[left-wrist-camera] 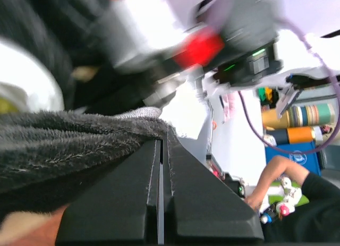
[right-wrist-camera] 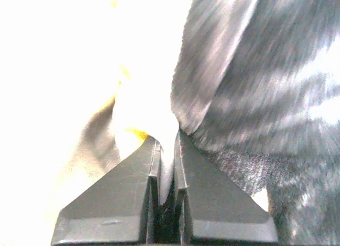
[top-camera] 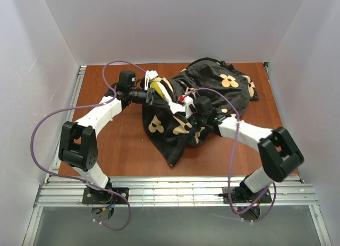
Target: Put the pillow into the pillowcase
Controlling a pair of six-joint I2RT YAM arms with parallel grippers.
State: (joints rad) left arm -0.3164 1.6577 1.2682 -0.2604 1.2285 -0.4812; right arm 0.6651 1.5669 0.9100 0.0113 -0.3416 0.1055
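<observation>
The right gripper [right-wrist-camera: 167, 145] is clamping its jaws on a fold of the white pillow [right-wrist-camera: 151, 108], and the cloth is bunching up out of the narrow slit between them. A streak of the yellow band [right-wrist-camera: 135, 133] is showing at the foot of that fold. The black plush pillowcase [right-wrist-camera: 265, 97] is pressing against the fold's other side.

The left gripper [left-wrist-camera: 161, 142] is squeezing its jaws together. The pillowcase's fuzzy edge is draping over one jaw and running in at the tips, so it is pinching that hem.

Seen from above, the two grippers are working close together at the left end of the pillowcase. A little yellow and white of the pillow is peeking out there, while the rest is hiding inside the bulging fabric. The pillowcase is lying across the middle and far right of the brown table [top-camera: 127, 145], with one limp corner trailing toward the near edge between the arms.
</observation>
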